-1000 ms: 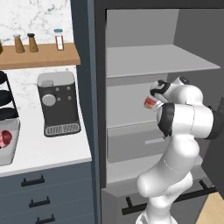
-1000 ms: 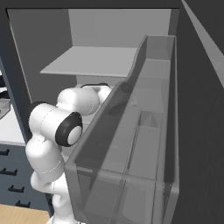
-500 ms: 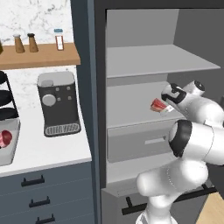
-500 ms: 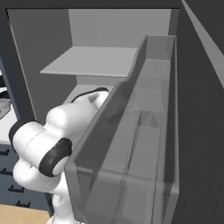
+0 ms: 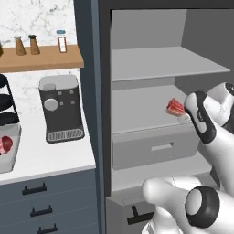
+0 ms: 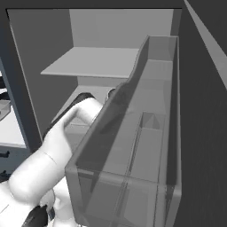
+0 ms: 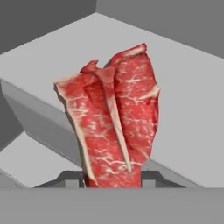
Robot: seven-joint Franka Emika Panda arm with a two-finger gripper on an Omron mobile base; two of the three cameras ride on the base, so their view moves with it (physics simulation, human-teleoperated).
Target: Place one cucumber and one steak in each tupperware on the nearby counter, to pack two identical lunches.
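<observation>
Steak in hand, one already packed
My gripper is clenched on a steak over the cabinet shelf; the counter is well apart.

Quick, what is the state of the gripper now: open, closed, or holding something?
Gripper: closed on the steak, held up above the grey cabinet shelf.
</observation>
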